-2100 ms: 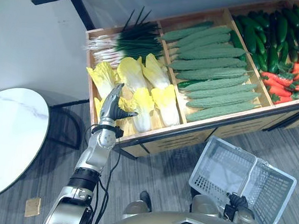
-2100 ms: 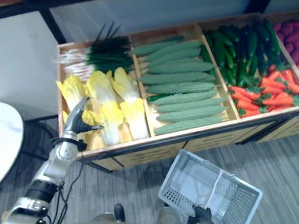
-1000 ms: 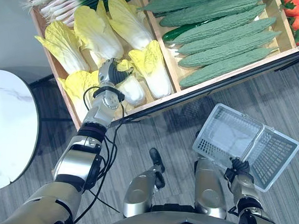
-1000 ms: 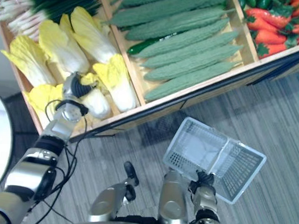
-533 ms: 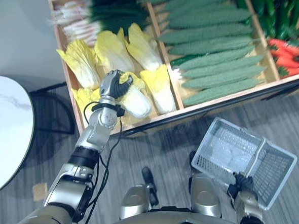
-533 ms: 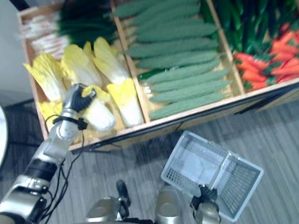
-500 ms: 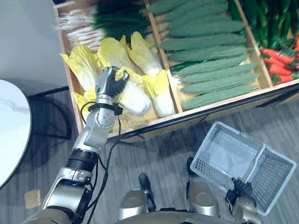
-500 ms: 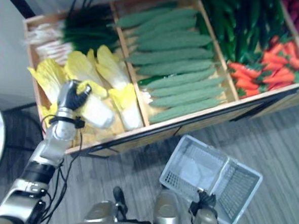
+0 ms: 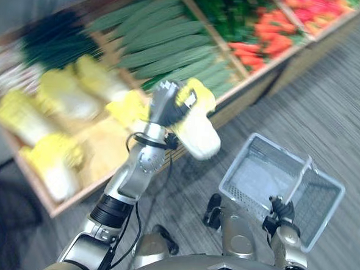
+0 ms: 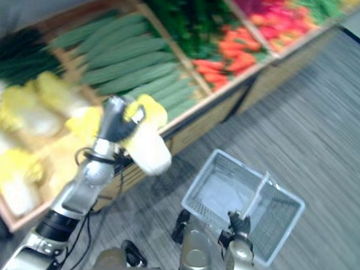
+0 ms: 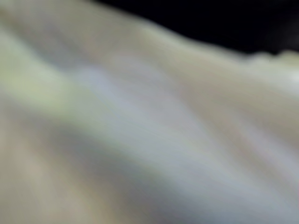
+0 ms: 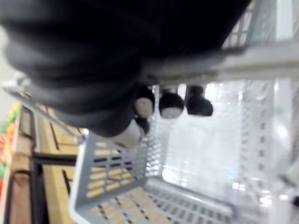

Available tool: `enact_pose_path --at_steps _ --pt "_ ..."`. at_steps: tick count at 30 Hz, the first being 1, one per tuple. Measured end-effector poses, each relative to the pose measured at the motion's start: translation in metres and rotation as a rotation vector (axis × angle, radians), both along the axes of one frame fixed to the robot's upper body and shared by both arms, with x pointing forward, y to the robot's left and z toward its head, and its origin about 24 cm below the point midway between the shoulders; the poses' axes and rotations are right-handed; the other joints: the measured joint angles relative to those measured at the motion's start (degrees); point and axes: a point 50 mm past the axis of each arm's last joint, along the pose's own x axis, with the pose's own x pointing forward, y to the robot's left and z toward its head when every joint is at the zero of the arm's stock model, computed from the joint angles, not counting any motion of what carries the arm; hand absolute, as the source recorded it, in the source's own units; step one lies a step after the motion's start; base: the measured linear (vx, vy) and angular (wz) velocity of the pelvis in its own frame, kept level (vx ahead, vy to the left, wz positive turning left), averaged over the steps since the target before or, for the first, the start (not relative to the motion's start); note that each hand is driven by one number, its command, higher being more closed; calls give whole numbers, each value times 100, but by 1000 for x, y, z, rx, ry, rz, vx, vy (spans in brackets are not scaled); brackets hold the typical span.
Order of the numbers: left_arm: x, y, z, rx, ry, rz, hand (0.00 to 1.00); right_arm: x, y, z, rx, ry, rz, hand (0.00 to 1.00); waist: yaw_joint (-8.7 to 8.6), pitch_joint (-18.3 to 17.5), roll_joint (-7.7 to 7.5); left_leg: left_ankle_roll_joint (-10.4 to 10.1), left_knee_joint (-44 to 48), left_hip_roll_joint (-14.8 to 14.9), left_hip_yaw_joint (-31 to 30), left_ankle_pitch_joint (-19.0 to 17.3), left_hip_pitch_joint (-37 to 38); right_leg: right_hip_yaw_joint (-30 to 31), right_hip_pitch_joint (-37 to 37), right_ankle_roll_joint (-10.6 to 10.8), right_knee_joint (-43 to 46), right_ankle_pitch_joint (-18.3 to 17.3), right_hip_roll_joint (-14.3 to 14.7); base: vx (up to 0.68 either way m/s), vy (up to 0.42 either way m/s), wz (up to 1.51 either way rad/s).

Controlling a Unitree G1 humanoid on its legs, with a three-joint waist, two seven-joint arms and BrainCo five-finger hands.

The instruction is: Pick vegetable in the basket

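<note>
My left hand (image 9: 163, 106) has its fingers curled round a cabbage (image 9: 197, 131) and holds it in the air at the middle of the frame. It is off the wooden stand (image 9: 257, 78) and up and to the left of the basket (image 9: 256, 176), well apart from it. The grip sits near the yellow leafy end, and the white stalk end points down toward the lower right. In the left wrist view the pale surface of the cabbage (image 11: 140, 116) lies right against the camera.

My right hand (image 12: 70, 60), at the lower right, is closed round the basket's handle (image 12: 224, 65).

I judge the cabbage bulky but fairly light. The leaves look soft and easy to crush, and the stalk looks firmer and smooth. With the heavy end hanging free it may tip or slide, so a hold round the thick middle would be safer.
</note>
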Motion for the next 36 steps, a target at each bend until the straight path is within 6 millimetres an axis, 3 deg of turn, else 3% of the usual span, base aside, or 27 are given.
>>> enact_pose_path --at_steps 1,3,5,6,7,8,9,11,14,16,19,20,21,23,24,26,28,29,30,32,34,36 --pt "-3 -3 -14 18 63 -13 100 0 6 3 8 -17 25 100 20 2 0 -3 38 23 176 2 29 41 -21 6 -153 -21 91 53 -163 -161" --pt "-20 -22 -63 107 286 -80 100 -6 20 13 15 -64 113 100 -51 -22 85 -25 380 279 533 7 222 543 69 -482 -724 276 631 129 -228 -150" --pt "-27 -33 -76 138 340 -118 100 -13 24 15 23 -70 135 100 -91 -20 88 -28 719 489 452 -7 307 811 219 -571 -908 327 828 108 -166 -108" --pt "-32 -45 -83 151 368 -155 100 -19 29 17 31 -77 159 100 -127 -18 76 -13 1169 611 -119 -229 251 1271 326 -602 -1088 343 1026 21 -97 -141" --pt "-33 -53 -86 143 388 -167 100 -21 32 18 20 -79 199 100 -105 -26 75 -21 1603 592 -1135 -498 -13 1674 342 -623 -1162 385 1154 -3 -70 -158" --pt "-33 -57 -87 139 392 -173 100 -21 34 19 18 -79 227 100 -92 -23 81 -58 1769 470 -1700 -591 -163 1927 333 -604 -1183 409 1235 -12 -57 -259" --pt "-34 -60 -89 141 406 -170 100 -21 47 19 39 -74 323 100 -10 -58 165 -61 1911 97 -3270 -813 -514 2549 379 -548 -1386 497 1506 11 -50 -231" --pt "-33 -59 -92 153 419 -159 100 -23 60 17 75 -65 398 100 -16 -47 237 -86 1861 -154 -4176 -872 -677 3017 513 -479 -1574 551 1703 45 -56 -184" --pt "-31 -61 -94 174 417 -166 100 -27 68 16 114 -55 447 100 -51 -32 243 -119 1768 -361 -4913 -884 -1155 3499 763 -403 -1866 582 1782 63 -27 -87" --pt "-27 -63 -91 176 406 -166 100 -25 68 19 137 -68 442 100 9 -15 247 -148 1613 -408 -5013 -842 -1526 3699 820 -409 -1903 578 1776 71 13 -51" --pt "-25 -60 -92 190 408 -152 100 -24 75 29 199 -109 454 100 161 -1 249 -182 1057 -417 -5035 -444 -1804 4037 988 -269 -1944 569 1830 123 43 -64" --pt "-25 -58 -94 197 416 -146 0 -23 79 33 227 -127 470 100 188 -5 258 -151 811 -405 -5037 -280 -1797 4159 1037 -262 -1898 481 1873 174 67 -64" --pt "-24 -58 -94 202 419 -144 0 -23 80 36 239 -138 480 100 195 -8 263 -116 706 -410 -5030 -196 -1777 4219 1035 -234 -1813 387 1889 258 126 -61" --pt "-14 -54 -88 220 388 -137 0 -31 78 46 282 -173 512 100 260 -11 216 93 409 -487 -5002 349 -1508 4349 861 -123 -1028 -210 1840 295 154 -37" --pt "-11 -52 -84 222 370 -132 0 -33 77 47 288 -176 524 100 254 -25 152 135 366 -579 -4977 343 -1453 4347 773 -73 -772 -393 1749 287 142 -6" --pt "4 -42 -66 224 300 -103 0 -38 74 49 327 -178 551 100 239 -16 -53 286 61 -828 -4845 276 -1034 4193 361 349 555 -597 1454 315 137 -9" --pt "7 -33 -62 229 282 -80 0 -42 73 46 363 -160 545 100 230 -10 -63 331 -110 -853 -4867 235 -676 3997 128 736 1534 -448 1343 339 96 8" --pt "5 -28 -60 223 272 -71 0 -47 71 42 391 -137 540 100 197 4 -82 390 -177 -845 -4952 189 -389 3796 -89 794 2250 -406 1209 445 45 39" --pt "6 -23 -61 216 278 -49 0 -49 72 37 417 -115 545 100 187 24 -82 396 -234 -785 -5116 93 -97 3656 -242 564 2660 -583 1052 378 -3 36" --pt "8 -18 -62 215 277 -15 0 -49 75 34 455 -105 549 100 173 28 -57 349 -235 -644 -5247 -13 8 3595 -508 558 2601 -714 932 376 -84 37" --pt "14 -9 -66 230 288 44 0 -46 81 35 513 -105 565 100 137 87 37 232 -234 -340 -5398 -167 113 3641 -872 570 1831 -667 908 383 -175 39" --pt "19 -3 -65 240 288 72 0 -46 83 34 553 -97 562 100 102 110 74 119 -227 -147 -5468 -240 172 3718 -1023 627 794 -265 893 359 -238 35"
